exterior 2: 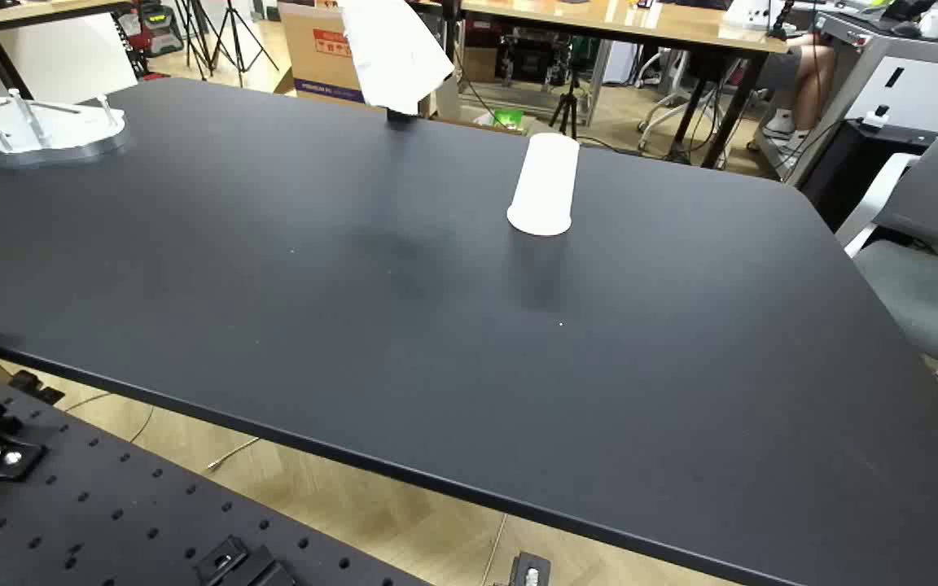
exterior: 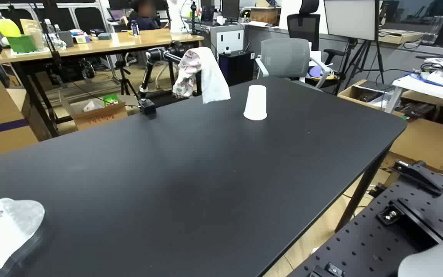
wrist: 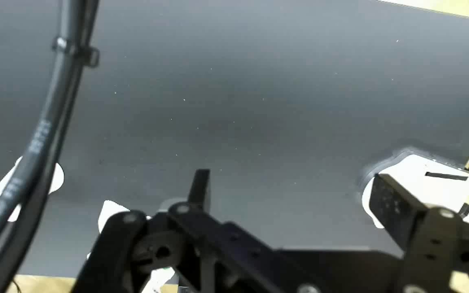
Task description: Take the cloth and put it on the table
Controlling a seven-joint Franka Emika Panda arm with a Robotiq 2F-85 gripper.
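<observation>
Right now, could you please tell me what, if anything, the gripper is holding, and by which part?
Nothing is held: the gripper is open in the wrist view, and the cloth hangs on the black stand.

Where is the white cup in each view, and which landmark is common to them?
In an exterior view: white cup, upper middle; pale board, lower left.
In an exterior view: cup, upper middle; board, upper left.
Wrist view: cup, lower left, partly behind cables; board, lower right.
Shared landmark: the pale board.
</observation>
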